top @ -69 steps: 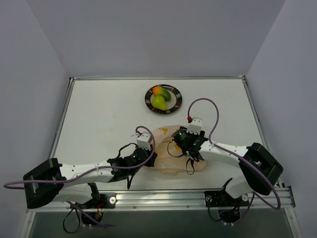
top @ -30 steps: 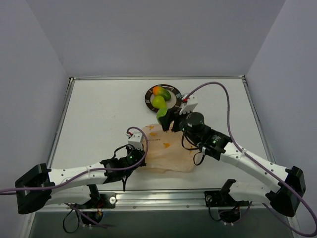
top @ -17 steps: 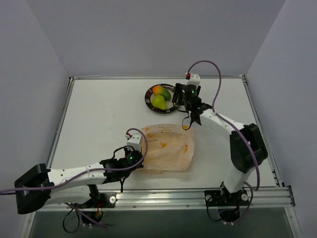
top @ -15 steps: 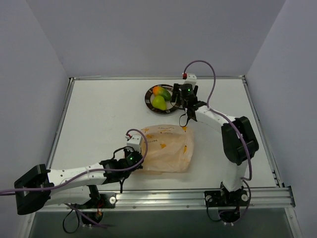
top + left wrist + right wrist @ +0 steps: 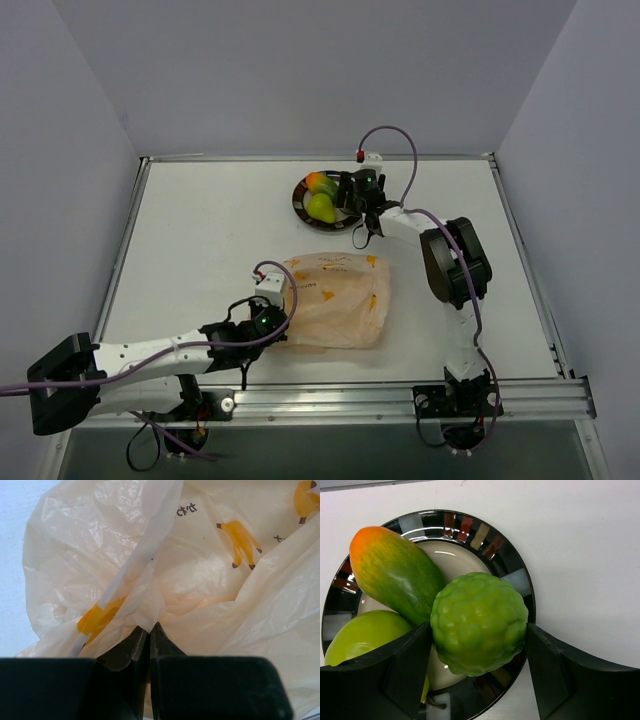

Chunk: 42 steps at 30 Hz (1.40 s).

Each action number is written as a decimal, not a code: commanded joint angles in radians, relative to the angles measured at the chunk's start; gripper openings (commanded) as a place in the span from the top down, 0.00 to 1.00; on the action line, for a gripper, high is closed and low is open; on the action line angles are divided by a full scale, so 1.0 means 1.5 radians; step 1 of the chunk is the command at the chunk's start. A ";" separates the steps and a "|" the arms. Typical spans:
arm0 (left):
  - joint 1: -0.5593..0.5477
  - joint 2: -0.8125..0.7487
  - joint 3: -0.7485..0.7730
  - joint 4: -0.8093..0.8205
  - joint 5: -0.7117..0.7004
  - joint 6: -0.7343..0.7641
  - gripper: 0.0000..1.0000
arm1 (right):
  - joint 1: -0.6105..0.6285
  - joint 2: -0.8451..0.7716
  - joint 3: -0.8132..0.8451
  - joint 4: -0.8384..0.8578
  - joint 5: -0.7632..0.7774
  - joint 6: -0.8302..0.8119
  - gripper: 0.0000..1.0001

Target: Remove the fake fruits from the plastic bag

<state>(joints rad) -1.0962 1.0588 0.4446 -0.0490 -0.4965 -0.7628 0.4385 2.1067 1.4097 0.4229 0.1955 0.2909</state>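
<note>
pale peach bag [image 5: 335, 305], yellow banana prints [image 5: 241, 541]

Room to pass: the worktop's [image 5: 200, 230] far-left and far-right corners.
You're blocked mid far edge by the plate [image 5: 298, 205], right claw [image 5: 477, 627] clamped on the round green fruit [image 5: 479, 612]; by the near edge, the bag [image 5: 335, 300], left claw [image 5: 149, 629] pinching it.

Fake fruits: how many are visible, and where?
3. The mango and the pear lie on the plate; the round green fruit sits between the fingers of the right gripper over the plate. The plastic bag looks flat, though its inside is not fully visible.
</note>
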 commanded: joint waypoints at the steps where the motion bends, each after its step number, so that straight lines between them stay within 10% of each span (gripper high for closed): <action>1: 0.004 0.010 0.022 0.003 -0.018 0.012 0.98 | -0.002 0.009 0.014 0.054 -0.046 0.029 0.59; 5: 0.004 0.019 0.031 0.010 -0.022 0.016 0.98 | -0.002 0.014 0.016 0.070 -0.084 0.046 0.52; 15: 0.004 0.029 0.052 0.020 -0.020 0.018 0.98 | -0.010 -0.061 -0.010 0.070 -0.063 0.058 0.01; 28: 0.008 0.081 0.116 0.065 -0.004 0.048 0.89 | -0.016 -0.383 -0.249 0.030 -0.017 0.091 0.00; 34: 0.008 0.048 0.127 0.036 -0.014 0.044 0.31 | -0.015 -0.535 -0.354 -0.013 -0.004 0.105 0.00; 40: 0.008 -0.033 0.183 -0.062 -0.034 0.077 0.00 | -0.015 -0.687 -0.386 -0.087 0.032 0.112 0.01; 42: 0.008 -0.068 0.230 -0.090 -0.047 0.096 0.06 | -0.015 -0.745 -0.394 -0.111 0.055 0.118 0.04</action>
<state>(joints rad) -1.0916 1.0386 0.6571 -0.1059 -0.5129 -0.6746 0.4187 1.1191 0.8238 0.3046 0.1986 0.4484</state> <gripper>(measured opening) 0.953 0.972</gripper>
